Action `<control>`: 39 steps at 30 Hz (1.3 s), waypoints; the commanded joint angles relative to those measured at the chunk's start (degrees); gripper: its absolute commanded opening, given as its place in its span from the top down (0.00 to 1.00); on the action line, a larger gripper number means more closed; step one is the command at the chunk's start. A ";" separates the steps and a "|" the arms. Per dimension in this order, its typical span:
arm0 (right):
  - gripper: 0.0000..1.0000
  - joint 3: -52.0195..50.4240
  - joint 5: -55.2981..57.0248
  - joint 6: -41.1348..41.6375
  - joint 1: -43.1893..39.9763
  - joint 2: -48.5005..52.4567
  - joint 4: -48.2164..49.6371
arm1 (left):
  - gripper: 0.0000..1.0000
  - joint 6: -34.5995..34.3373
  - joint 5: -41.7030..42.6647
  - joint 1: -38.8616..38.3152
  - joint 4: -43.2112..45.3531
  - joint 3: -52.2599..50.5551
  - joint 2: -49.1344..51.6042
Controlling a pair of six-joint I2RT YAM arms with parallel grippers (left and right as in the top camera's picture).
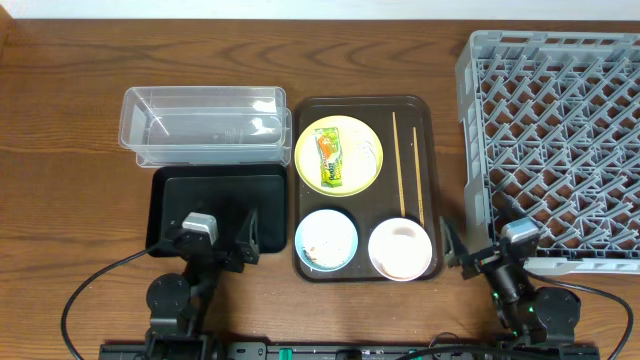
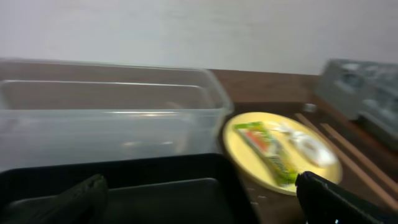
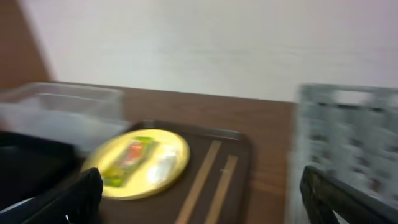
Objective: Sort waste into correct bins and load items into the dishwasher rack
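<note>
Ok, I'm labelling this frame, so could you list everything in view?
Table: one, brown wood, under everything.
Clear tub: one, transparent, far left.
Black container: one, black, nearer than tub.
Tray: one, brown, centre.
Plate: one, pale yellow, tray's far end.
Wrapper: one, green-yellow-orange, on plate.
Scrap: one, white, on plate.
Blue bowl: one, light blue, tray near-left.
Rice bits: several, white, in blue bowl.
White bowl: one, white, tray near-right.
Chopsticks: two, wooden, tray's right side.
Rack: one, grey, right.
Left gripper: one, black, open over black container.
Right gripper: one, black, open between tray and rack.
</note>
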 commanded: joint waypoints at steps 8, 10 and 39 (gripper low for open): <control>0.01 17.79 -7.89 5.46 0.98 5.49 -3.58 | 0.02 -8.02 5.07 0.28 -4.68 20.52 7.15; 0.01 23.78 -8.83 5.44 0.98 10.62 -8.79 | 0.02 -9.77 5.46 0.28 -10.36 26.95 13.09; 0.01 59.28 -9.53 8.63 1.05 56.35 -54.90 | 0.06 -15.15 18.21 -15.26 -49.99 59.45 58.34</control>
